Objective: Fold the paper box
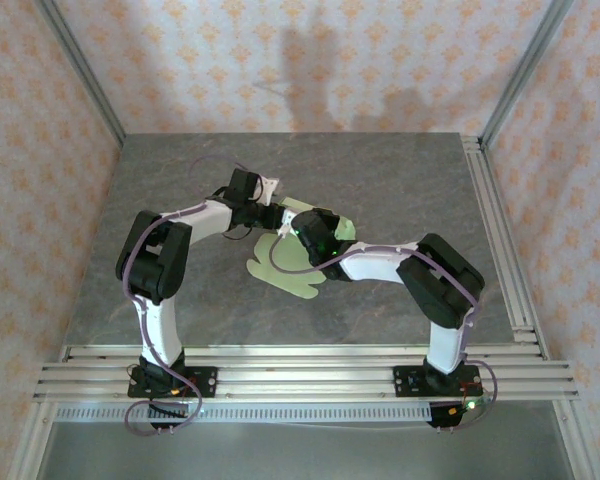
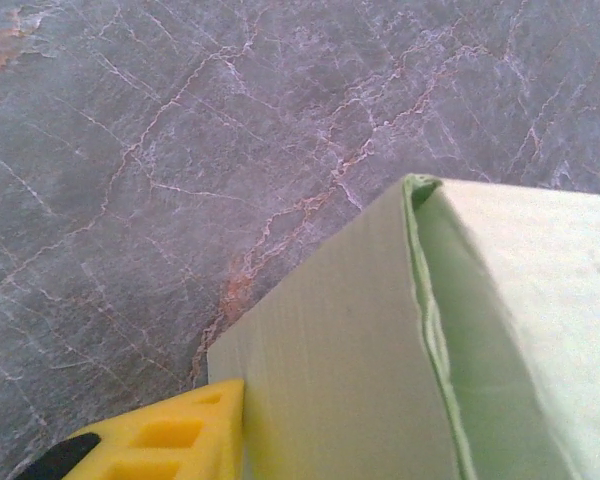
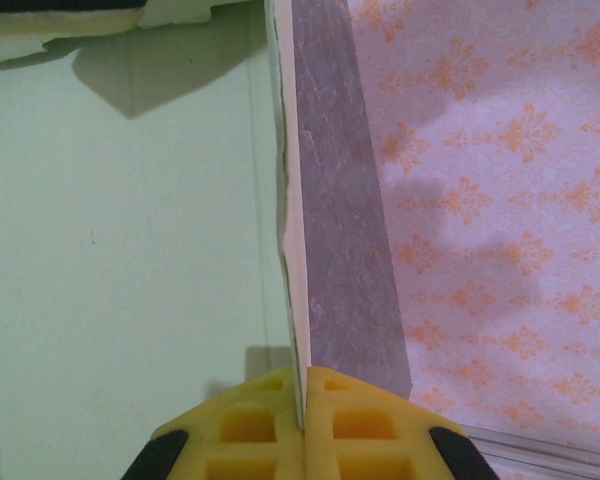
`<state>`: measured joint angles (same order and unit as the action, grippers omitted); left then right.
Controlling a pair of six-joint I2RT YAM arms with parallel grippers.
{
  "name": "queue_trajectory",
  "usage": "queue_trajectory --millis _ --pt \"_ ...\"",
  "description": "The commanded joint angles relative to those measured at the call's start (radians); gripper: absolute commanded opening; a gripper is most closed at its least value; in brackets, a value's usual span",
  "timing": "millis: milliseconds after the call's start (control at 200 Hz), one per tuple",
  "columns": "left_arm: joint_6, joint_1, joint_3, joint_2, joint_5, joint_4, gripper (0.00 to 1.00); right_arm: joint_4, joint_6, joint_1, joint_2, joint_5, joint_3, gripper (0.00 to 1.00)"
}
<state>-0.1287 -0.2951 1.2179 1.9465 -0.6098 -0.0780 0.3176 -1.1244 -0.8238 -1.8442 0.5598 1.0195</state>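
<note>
Paper box (image 2: 330, 380): thin card, pale yellow-green, matt, faint fine grain; cut edge pale, slightly fibrous.
Table (image 2: 180, 150): grey stone-look top, white and rust veining, smooth, low sheen.
Right gripper (image 3: 305, 390): fingers (image 3: 250, 430) yellow plastic, matt, moulded square hollows.
Left gripper (image 1: 271, 216): finger (image 2: 170, 440) same yellow matt plastic.
Left arm (image 1: 158, 322), right arm (image 1: 443, 345): white and black plastic casings, smooth, slight gloss.
Rails (image 1: 300, 375): silvery metal profile, ribbed, satin.
Backdrop (image 3: 500, 200): pink, orange ornament print, matt; paper or cloth, cannot tell.

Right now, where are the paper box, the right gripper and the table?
paper box (image 1: 270, 268): top view, near-left part of the sheet.
right gripper (image 3: 305, 390): right wrist view, between its yellow fingertips.
table (image 1: 400, 170): top view, bare far-right surface.
</note>
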Motion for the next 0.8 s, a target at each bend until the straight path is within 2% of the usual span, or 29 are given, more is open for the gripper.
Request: queue_trajectory --millis 0,55,85,200,305,445,591,791 --pt "0.006 -0.010 -0.015 -0.026 0.035 0.017 0.31 -0.088 0.070 -0.012 0.028 -0.071 0.021 0.06" --pt "0.006 -0.010 -0.013 -0.026 0.036 0.015 0.30 -0.102 0.095 -0.012 0.040 -0.086 0.026 0.11" --pt "0.007 -0.010 -0.014 -0.024 0.038 0.015 0.26 -0.108 0.108 -0.012 0.048 -0.093 0.027 0.14" --pt "0.008 -0.011 -0.012 -0.022 0.042 0.011 0.25 -0.132 0.164 -0.012 0.081 -0.132 0.029 0.38" --pt "0.011 -0.011 -0.011 -0.020 0.047 0.009 0.24 -0.145 0.211 -0.012 0.113 -0.162 0.022 0.51" --pt "0.013 -0.012 -0.009 -0.017 0.049 0.005 0.24 -0.164 0.299 -0.012 0.174 -0.231 0.002 0.61" --pt "0.012 -0.013 -0.013 -0.020 0.056 0.009 0.23 -0.205 0.441 -0.008 0.278 -0.380 -0.018 0.71" --pt "0.011 -0.031 -0.024 -0.027 0.121 0.028 0.18 -0.163 0.630 0.019 0.414 -0.531 -0.060 0.74"
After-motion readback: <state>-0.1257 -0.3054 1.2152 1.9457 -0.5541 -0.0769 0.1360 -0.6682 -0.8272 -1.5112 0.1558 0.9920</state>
